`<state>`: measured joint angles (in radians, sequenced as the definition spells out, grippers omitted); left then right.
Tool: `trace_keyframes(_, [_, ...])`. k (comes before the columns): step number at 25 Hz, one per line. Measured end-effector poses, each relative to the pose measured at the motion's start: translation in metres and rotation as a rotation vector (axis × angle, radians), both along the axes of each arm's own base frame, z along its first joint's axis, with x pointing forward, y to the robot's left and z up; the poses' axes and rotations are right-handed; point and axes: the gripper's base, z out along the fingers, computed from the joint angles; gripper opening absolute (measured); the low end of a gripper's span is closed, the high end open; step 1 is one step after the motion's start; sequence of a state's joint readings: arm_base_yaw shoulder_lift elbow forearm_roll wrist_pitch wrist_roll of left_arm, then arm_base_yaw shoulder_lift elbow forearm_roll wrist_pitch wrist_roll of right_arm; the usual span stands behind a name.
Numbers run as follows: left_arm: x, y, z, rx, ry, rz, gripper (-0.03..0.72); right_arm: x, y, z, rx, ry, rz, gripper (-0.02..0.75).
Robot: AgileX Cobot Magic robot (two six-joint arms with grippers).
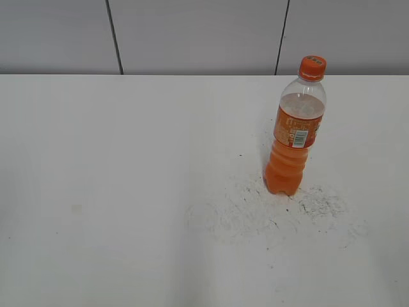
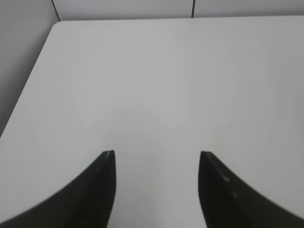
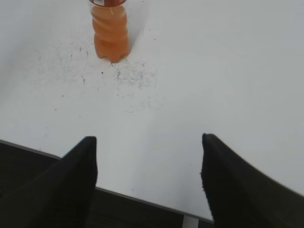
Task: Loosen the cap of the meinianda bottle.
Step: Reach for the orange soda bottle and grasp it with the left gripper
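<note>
The meinianda bottle point(image 1: 294, 134) stands upright on the white bench point(image 1: 128, 192), toward the right and rear in the exterior view, with the orange cap point(image 1: 312, 66) screwed on its top and a patch of dark scuff marks point(image 1: 281, 211) around its base. The right gripper point(image 3: 148, 142) hangs over the bench's near edge, jaws spread wide and empty, the bottle well ahead and to its left. The left gripper point(image 2: 156, 154), also wide and empty, faces bare bench, with no bottle in its view.

The meinianda bottle point(image 1: 293, 134) carries a label with a white barcode patch, its print too small to read.
</note>
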<state>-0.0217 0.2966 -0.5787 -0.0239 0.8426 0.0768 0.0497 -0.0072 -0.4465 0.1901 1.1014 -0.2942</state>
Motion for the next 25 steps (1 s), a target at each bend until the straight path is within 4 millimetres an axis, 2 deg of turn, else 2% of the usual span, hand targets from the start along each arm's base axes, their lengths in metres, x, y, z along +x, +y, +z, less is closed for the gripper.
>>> trace_keyframes(5, [0.041, -0.002, 0.008, -0.022, -0.129, -0.010, 0.433, 0.000, 0.000, 0.000, 0.000, 0.000, 0.000, 0.508])
trace_keyframes(12, [0.087, -0.002, -0.011, -0.021, -0.400, 0.008, 0.433, 0.000, 0.000, 0.000, 0.000, 0.000, 0.000, 0.508])
trace_keyframes(15, [0.108, -0.004, -0.028, -0.016, -0.404, 0.005, 0.433, 0.000, 0.000, 0.000, 0.000, 0.000, 0.000, 0.508])
trace_keyframes(19, [0.143, -0.014, -0.059, -0.034, -0.298, -0.022, 0.433, 0.000, 0.000, 0.000, 0.000, 0.000, 0.000, 0.508])
trace_keyframes(25, [0.173, -0.058, -0.102, -0.011, -0.241, -0.236, 0.433, 0.000, 0.000, 0.000, 0.000, 0.000, 0.000, 0.508])
